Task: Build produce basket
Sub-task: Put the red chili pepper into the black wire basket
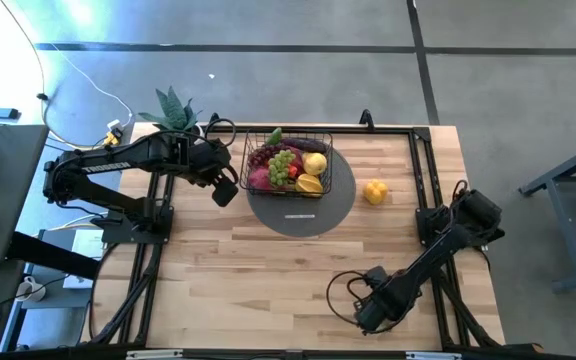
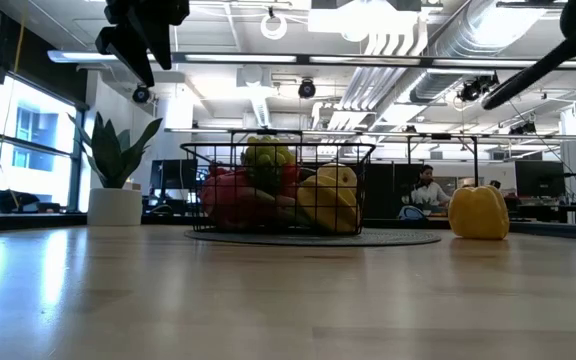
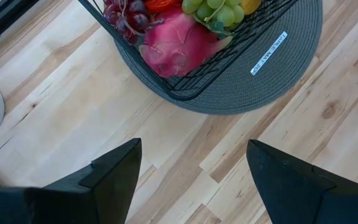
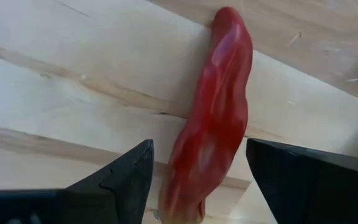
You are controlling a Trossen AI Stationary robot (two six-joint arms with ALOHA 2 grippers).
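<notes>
The black wire basket [image 1: 288, 160] sits on the grey round mat [image 1: 303, 212] toward the far edge, filled with a pink dragon fruit [image 3: 179, 46], green grapes [image 3: 219, 9], red grapes and yellow pieces. My left gripper [image 1: 226, 190] hangs open above the table just left of the basket, empty. My right gripper [image 1: 368, 310] is low near the table's near edge, open. In the right wrist view a red pod [image 4: 219, 112] lies on the wood, running between the two fingers of my right gripper [image 4: 199, 149]. I see no touch. A yellow pepper [image 1: 374, 191] rests on the table right of the mat.
A spiky green plant in a white pot [image 1: 173, 108] stands at the far left corner, behind my left arm. Bare wood stretches across the middle of the table between the mat and my right gripper. People sit in the room beyond the table [image 2: 428, 185].
</notes>
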